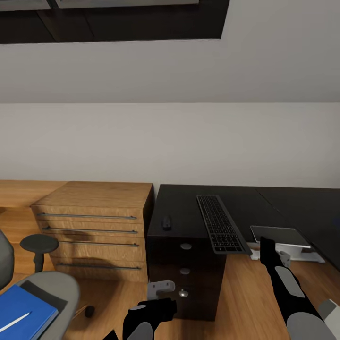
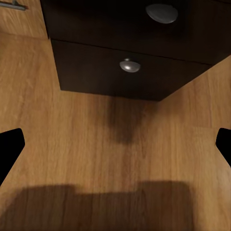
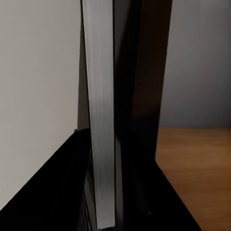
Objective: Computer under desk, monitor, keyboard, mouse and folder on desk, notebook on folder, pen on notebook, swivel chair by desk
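Just beside the right jaws (image 1: 267,245), grip impossible to tell, the keyboard (image 1: 219,224) overhanging the bench (image 1: 182,200) edge, the mouse (image 1: 166,222) further toward the left jaws (image 2: 115,149), spread wide low before the drawer unit (image 2: 96,72): probably squaring the keyboard, next needing a steady inward nudge.

The table (image 1: 179,200) is black-topped, with a black drawer unit of round silver knobs at its front. On it, a long slim dark-grey keyboard (image 1: 221,224) with black keys lies across the top, its near end jutting past the table's front edge. A small black mouse (image 1: 166,222) sits on the table, apart from the keyboard, toward the drawer side. The grey chair (image 1: 56,288) stands well away from the table's drawer side; a flat blue folder (image 1: 23,309) lies on its seat, a thin white pen (image 1: 14,322) resting on top
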Tool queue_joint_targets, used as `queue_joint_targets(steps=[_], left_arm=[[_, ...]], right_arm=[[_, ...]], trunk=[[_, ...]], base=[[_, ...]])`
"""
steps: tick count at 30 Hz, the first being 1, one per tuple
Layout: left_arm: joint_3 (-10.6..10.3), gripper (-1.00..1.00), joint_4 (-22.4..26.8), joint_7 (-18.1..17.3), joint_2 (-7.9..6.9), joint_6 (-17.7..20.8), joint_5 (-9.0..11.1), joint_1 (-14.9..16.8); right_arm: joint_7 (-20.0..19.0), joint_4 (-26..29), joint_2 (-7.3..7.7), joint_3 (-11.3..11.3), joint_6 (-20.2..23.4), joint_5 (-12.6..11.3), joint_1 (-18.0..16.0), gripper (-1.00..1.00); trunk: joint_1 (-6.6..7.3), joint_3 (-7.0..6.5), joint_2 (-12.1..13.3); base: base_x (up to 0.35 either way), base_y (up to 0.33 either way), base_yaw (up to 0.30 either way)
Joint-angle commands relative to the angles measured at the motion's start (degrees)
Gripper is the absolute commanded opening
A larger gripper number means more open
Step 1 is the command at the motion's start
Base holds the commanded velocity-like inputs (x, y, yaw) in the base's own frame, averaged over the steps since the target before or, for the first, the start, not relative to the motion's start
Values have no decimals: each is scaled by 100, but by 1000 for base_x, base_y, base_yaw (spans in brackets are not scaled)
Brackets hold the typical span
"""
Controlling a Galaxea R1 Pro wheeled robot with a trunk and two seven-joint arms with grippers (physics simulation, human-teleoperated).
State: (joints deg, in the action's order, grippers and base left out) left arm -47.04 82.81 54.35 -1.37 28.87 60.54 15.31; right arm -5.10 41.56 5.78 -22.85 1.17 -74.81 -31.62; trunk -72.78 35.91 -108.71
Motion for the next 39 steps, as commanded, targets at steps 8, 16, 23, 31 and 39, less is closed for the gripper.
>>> queue_joint_targets(steps=[8,16,23,31,39], left_arm=[[-10,100,7,37,-4,14,28,7],[-21,100,0,33,-1,14,30,7],[-23,100,-2,6,-4,21,42,7],[-25,100,-10,-3,-4,14,51,5],[-25,100,-12,-3,-4,14,54,4]], right_arm=[[-15,-104,2,-27,8,-44,-2,-100],[-15,-104,2,-26,9,-42,-2,-100],[-14,-104,2,-26,7,-42,-2,-100],[-9,-104,2,-26,6,-42,-2,-100],[-9,-104,2,-26,6,-42,-2,-100]], trunk=[[-176,151,-324],[-176,151,-324],[-176,151,-324],[-66,61,-124],[109,-82,197]], base=[[0,0,0],[0,0,0],[0,0,0],[0,0,0],[0,0,0]])
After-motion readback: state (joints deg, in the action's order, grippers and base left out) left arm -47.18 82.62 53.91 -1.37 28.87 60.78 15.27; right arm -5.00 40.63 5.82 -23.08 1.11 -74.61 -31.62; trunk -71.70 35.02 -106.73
